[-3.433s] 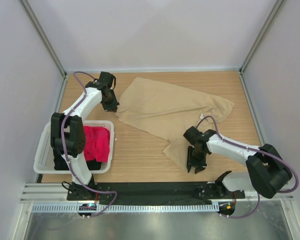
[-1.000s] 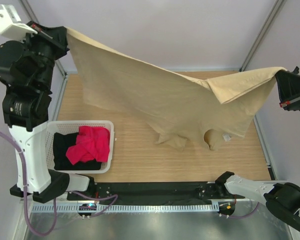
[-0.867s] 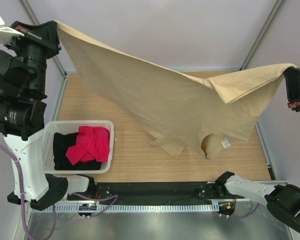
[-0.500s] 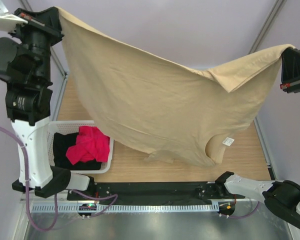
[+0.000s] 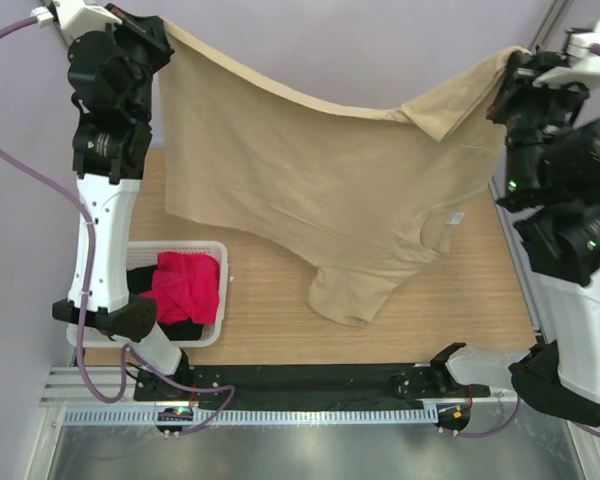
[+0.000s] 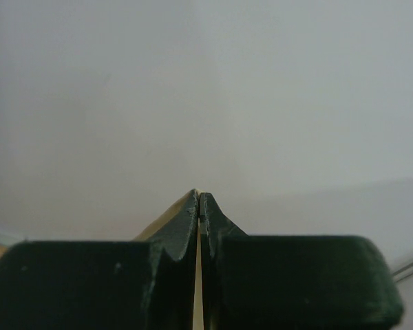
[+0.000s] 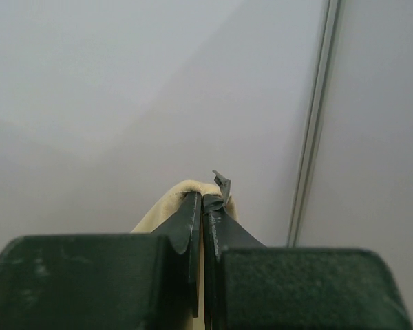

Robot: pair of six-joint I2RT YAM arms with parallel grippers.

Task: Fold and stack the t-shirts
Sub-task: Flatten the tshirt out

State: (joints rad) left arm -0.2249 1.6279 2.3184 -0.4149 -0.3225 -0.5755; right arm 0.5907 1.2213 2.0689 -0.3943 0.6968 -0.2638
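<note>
Tan shirt (image 5: pixel 320 190) hangs spread in the air between both raised arms. Its low end is near the surface (image 5: pixel 270 300); contact unclear. Left fingers (image 6: pixel 193 220) are clenched on one top corner, right fingers (image 7: pixel 196 213) on the other. Nothing folded or stacked yet. Red shirt (image 5: pixel 185 290) and black shirt (image 5: pixel 140 280) sit crumpled in the basket (image 5: pixel 100 330). Earlier the tan shirt lay on the surface; now it is lifted, and the arms are farther apart.

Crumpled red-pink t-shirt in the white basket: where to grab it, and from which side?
Pinch the raised fold atop the crumpled red-pink cloth t-shirt, coming straight down. It lies heaped on the black cloth t-shirt inside the white slotted plastic basket, whose walls would likely block a sideways approach.
</note>
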